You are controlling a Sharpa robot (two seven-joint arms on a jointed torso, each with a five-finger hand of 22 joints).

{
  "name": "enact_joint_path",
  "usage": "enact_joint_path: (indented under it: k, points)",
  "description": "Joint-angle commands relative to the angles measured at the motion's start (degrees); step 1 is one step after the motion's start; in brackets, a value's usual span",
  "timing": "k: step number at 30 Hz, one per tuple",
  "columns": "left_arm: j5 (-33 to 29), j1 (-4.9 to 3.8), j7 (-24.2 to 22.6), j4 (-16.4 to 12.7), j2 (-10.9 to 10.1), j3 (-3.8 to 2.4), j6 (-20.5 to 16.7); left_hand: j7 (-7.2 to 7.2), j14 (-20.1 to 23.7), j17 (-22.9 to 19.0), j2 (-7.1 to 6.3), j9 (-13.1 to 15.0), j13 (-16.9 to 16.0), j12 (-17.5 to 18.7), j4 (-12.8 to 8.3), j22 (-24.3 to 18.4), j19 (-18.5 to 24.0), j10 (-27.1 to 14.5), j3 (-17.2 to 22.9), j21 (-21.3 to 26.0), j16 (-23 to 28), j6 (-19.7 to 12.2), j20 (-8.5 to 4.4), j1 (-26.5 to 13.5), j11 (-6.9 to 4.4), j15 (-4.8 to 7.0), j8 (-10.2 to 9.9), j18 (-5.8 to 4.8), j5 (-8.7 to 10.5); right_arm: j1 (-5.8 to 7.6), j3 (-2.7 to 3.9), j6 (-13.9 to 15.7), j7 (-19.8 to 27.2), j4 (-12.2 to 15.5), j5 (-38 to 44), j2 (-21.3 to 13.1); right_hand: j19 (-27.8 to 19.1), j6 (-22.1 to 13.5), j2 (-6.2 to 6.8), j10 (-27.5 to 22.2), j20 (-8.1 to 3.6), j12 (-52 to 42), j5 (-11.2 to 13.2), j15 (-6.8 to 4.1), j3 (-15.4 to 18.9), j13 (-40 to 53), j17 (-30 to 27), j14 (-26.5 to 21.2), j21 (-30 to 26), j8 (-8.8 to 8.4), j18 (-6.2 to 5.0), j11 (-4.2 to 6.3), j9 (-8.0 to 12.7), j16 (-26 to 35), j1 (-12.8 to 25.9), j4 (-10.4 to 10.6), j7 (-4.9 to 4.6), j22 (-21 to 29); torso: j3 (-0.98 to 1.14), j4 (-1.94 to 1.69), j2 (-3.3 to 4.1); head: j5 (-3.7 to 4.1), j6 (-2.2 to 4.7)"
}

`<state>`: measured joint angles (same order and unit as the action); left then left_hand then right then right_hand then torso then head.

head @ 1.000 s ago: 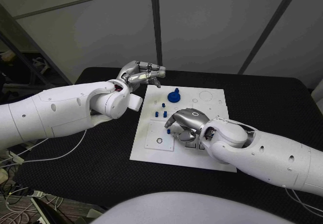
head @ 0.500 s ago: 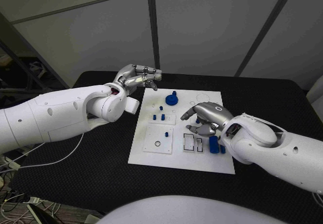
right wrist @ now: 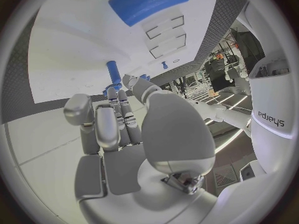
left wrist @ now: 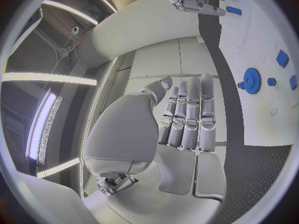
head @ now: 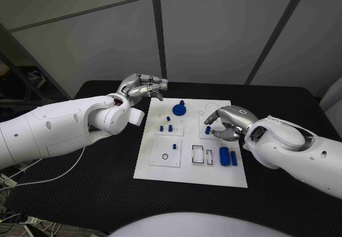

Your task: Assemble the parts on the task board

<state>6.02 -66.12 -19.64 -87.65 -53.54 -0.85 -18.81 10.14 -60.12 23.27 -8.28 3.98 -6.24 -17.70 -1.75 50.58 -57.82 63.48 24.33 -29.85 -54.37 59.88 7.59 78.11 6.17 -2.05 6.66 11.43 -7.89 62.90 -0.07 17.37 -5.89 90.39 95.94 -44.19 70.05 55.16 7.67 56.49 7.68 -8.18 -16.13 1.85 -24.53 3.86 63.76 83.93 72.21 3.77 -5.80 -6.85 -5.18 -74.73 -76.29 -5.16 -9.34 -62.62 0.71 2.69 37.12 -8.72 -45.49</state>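
Left hand (head: 145, 85) raised beyond task board (head: 164, 170) corner, fingers together (empty); right hand (head: 229, 120) over board, fingers part open near blue peg (head: 208, 130).

The middle right part of the task board (head: 164, 170) is covered by the right hand (head: 229, 123) and its arm. No blue peg is pinched there.
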Motion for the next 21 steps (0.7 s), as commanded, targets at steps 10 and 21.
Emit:
enact_joint_path:
  k: [10, 21]
  points:
    - [-0.1, -0.08, -0.5, 0.0, 0.1, -0.04, 1.0, 0.11, 0.1, -0.1, 0.5, -0.1, -0.1, -0.2, 0.0, 0.0, 0.3, -0.4, -0.4, 0.4, 0.2, -0.3, 0.23, -0.1, -0.03, -0.08, -0.1, -1.11, -0.3, 0.13, 0.09, -3.2, -1.1, -2.6, 2.2, 1.8, -0.3, -0.3, -0.2, -0.5, -0.12, -0.7, 0.1, 0.22, 0.3, -0.1, -0.2, 0.8, -0.5, -0.04, -0.63, -0.1, 0.1, 0.4, -0.4, 0.1, 0.36, 0.2, -0.03, 0.03, 0.1, 0.06, -0.03]
    - [-0.1, -0.08, -0.3, 0.0, 0.1, -0.04, 0.9, 0.13, 0.1, -0.1, 0.57, -0.1, -0.1, -0.2, 0.1, -0.1, 0.3, -0.5, -0.5, 0.4, 0.2, -0.4, 0.25, -0.1, -0.01, -0.09, -0.2, -1.11, -0.31, 0.12, 0.08, -4.6, -1.2, -4.4, 2.6, 3.4, 1.9, 2.0, -1.49, 3.7, -0.72, -3.5, 0.9, -0.59, -0.7, 0.3, 1.1, 1.5, 1.2, 0.74, -0.07, 0.95, -0.5, -0.7, -1.0, 0.7, 0.28, -2.3, 0.02, -0.01, 0.04, -0.04, -0.22]
